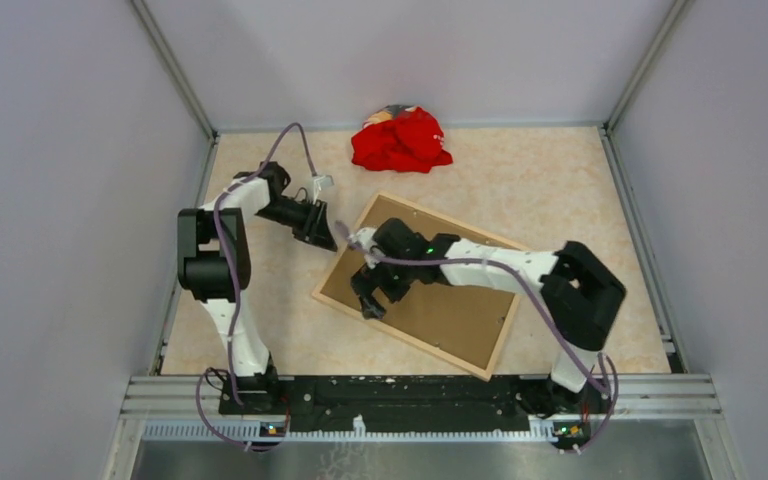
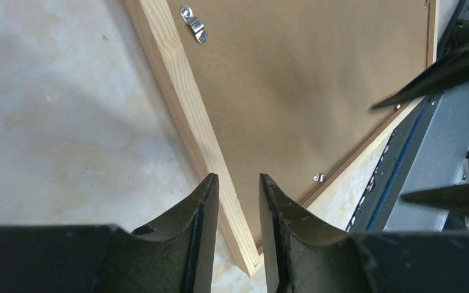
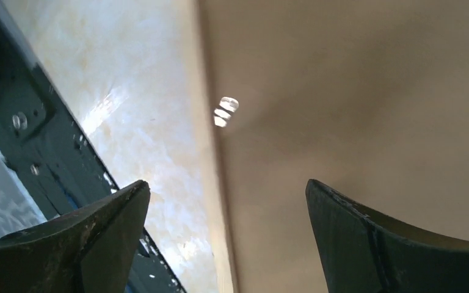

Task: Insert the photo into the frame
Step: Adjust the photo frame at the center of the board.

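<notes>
The frame point(image 2: 182, 91) lies flat and back-up on the table point(image 1: 560, 190), turned at an angle in front of the two arms. The brown backing board point(image 1: 450, 315) sits inside its light-wood rails. The photo shows in none of the views, so whether it is under the board cannot be told. The left gripper point(image 2: 237, 180) hangs low over the frame's left-hand rail close to a corner. Its jaws are narrowly apart with the rail running below them, and they neither pinch the wood nor straddle it. The right gripper point(image 3: 226, 183) is spread wide and empty just above the near-left edge, one finger on the table side and the other over the board. A small metal tab point(image 3: 226, 112) sits ahead of it at the board's rim. Judging from that, the step in hand is working the retaining tabs. To do it well, the left arm should pin the rail firmly so the light frame cannot skate on the smooth table. The right gripper should narrow, drop one fingertip beside the tab and sweep it sideways, parallel to the board. Pressing down hard would likely bow the thin board, so a shallow, slow push looks safer, and the tab is small enough to slip past a finger.
</notes>
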